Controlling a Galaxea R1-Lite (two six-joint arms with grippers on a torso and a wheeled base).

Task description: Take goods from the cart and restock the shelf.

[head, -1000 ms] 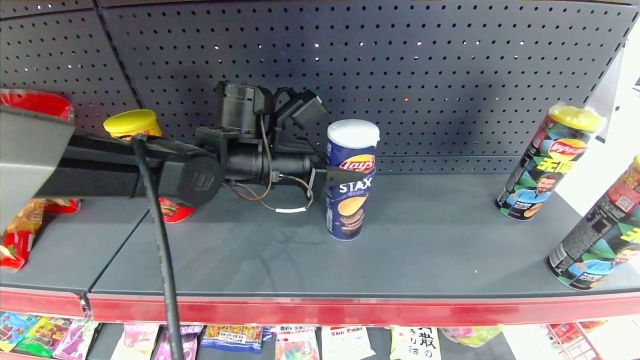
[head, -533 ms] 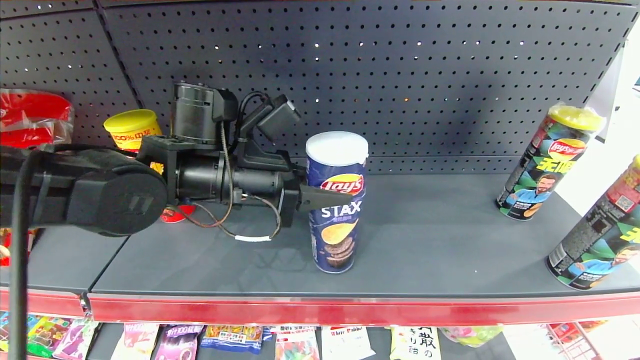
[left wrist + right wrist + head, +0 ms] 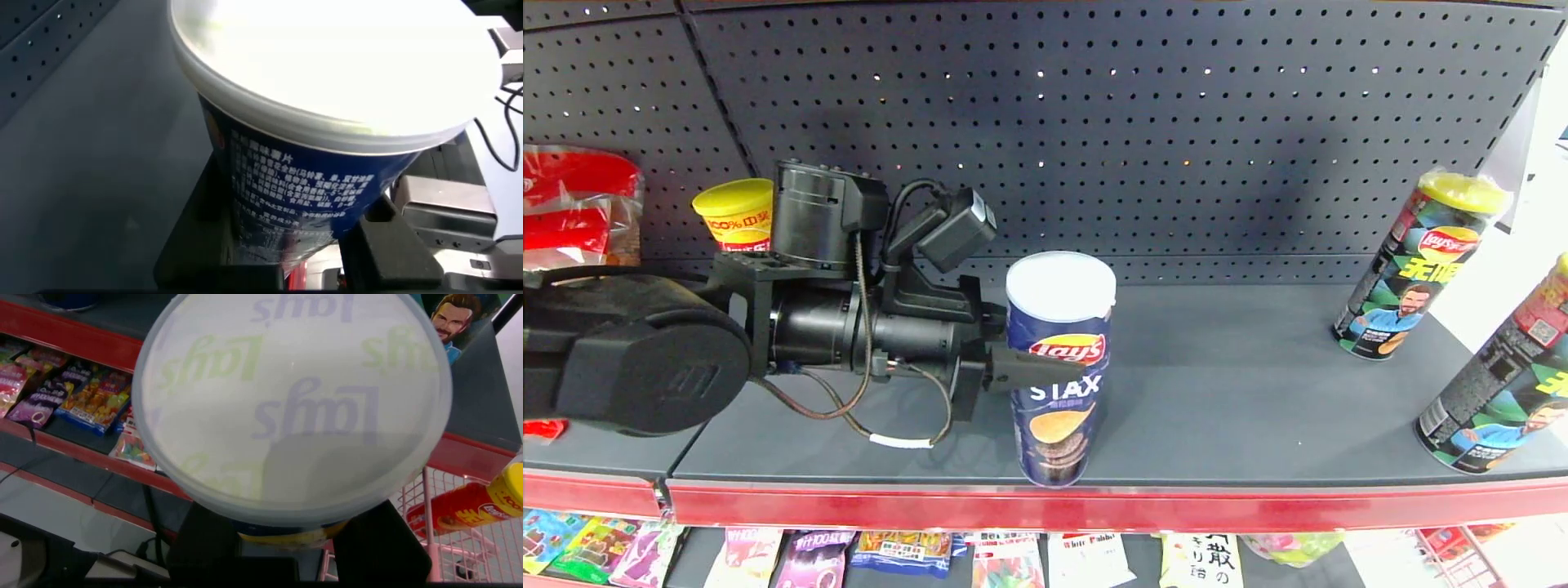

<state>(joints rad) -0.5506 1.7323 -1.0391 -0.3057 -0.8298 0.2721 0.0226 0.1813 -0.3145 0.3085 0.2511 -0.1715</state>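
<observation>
A yellow-lidded tub (image 3: 737,208) stands far back from the shelf's red front edge (image 3: 1217,508); the left gripper (image 3: 1052,371) is squeezed tight on the blue can (image 3: 1063,412), which is upright with its bottom right at the red edge; a yellow-topped can (image 3: 1417,265) stands back from that edge; a last can (image 3: 1499,384) stands close to it; the right gripper (image 3: 298,557) is clamped on a clear-lidded can (image 3: 294,400) near the red edge.

I read open shelf deck (image 3: 1241,384) between the blue can (image 3: 1058,392) at the front lip and two leaning cans (image 3: 1417,269) at the right end. My left arm (image 3: 849,335) and a yellow-lidded cup (image 3: 737,214) block the left side. The pegboard (image 3: 1176,122) closes the rear
</observation>
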